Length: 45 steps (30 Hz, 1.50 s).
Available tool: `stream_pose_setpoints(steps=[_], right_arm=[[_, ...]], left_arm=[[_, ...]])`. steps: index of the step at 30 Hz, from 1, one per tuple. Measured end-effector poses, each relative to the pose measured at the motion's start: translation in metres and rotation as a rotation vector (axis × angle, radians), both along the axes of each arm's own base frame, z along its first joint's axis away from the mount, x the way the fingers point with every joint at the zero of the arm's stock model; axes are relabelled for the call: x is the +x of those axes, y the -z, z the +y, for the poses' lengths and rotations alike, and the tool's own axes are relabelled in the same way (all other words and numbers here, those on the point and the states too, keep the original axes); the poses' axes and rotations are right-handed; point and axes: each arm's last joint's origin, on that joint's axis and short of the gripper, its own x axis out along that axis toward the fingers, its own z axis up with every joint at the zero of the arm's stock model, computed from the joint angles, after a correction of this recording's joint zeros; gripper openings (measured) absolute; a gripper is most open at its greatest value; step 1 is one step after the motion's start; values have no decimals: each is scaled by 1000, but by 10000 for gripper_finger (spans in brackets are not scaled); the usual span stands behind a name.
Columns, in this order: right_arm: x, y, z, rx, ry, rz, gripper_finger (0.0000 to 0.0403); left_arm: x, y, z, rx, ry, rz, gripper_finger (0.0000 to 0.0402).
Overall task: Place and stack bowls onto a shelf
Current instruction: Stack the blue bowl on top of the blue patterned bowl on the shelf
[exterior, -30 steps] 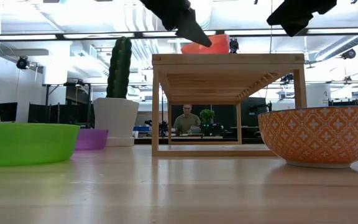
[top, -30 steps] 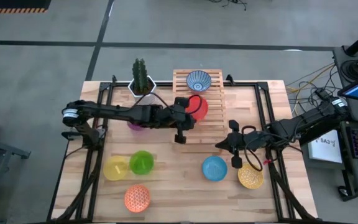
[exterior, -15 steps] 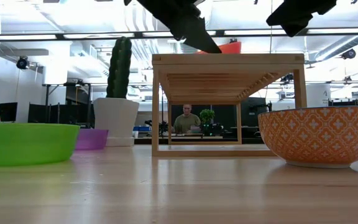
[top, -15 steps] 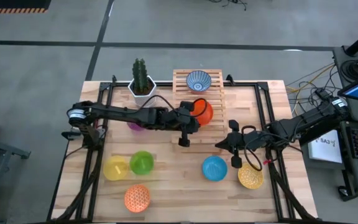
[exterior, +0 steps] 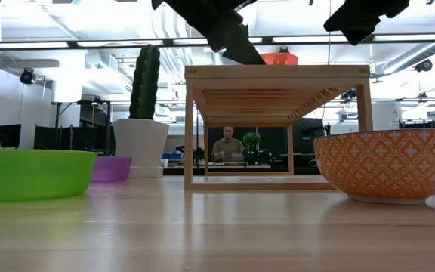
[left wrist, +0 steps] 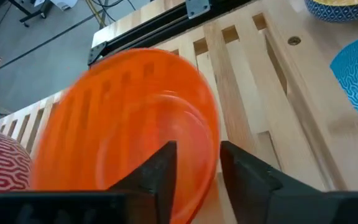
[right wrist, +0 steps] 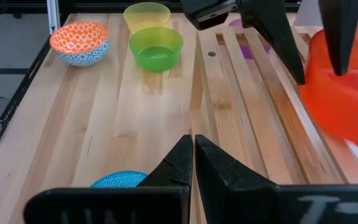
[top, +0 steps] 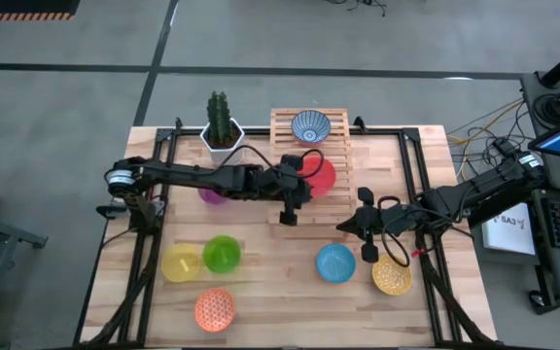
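The red-orange bowl (top: 321,175) lies level on the slatted wooden shelf (top: 331,209), about mid-length, and shows blurred in the left wrist view (left wrist: 129,124). My left gripper (left wrist: 199,168) is at its left rim, fingers apart. A blue-white patterned bowl (top: 310,125) sits at the shelf's far end. My right gripper (top: 344,227) is shut and hangs above the table right of the shelf, holding nothing. My left gripper has the red-orange bowl's rim (left wrist: 211,146) in the gap between its parted fingers, one finger (right wrist: 279,37) outside the bowl and the other (right wrist: 340,37) over its inside. The fingers slant down from the table's left. Whether they touch the rim I cannot tell.
On the table stand a purple bowl (top: 212,195) under my left arm, a yellow (top: 180,263) and a green bowl (top: 222,254), an orange lattice bowl (top: 215,309), a blue bowl (top: 335,262), a yellow lattice bowl (top: 391,276) and a cactus pot (top: 222,128).
My left gripper has moved a little toward the table's right, over the shelf. The red-orange bowl, tilted on edge a second ago, has come down and now lies level on the shelf top.
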Motion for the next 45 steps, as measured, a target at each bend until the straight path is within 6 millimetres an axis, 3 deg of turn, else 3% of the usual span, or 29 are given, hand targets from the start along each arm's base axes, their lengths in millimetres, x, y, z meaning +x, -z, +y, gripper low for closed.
stream_pose_setpoints(steps=[7, 16, 24, 29, 38, 45], right_arm=[[0, 0, 0, -1, 0, 1, 9], [0, 1, 0, -3, 3, 3, 9], [2, 3, -4, -45, 136, -14, 9], [6, 7, -3, -37, 167, 0, 9], [8, 12, -1, 57, 222, 15, 9], [8, 11, 1, 267, 260, 31, 9]], left_arm=[[0, -12, 0, 27, 21, 13, 157], [-13, -32, 0, 29, 20, 121, 164], [-53, -51, -4, -99, -80, 229, 156], [-78, -46, -20, -144, -78, 228, 153], [-120, -24, -47, -202, 7, 16, 153], [-145, -26, -48, -215, 39, -119, 152]])
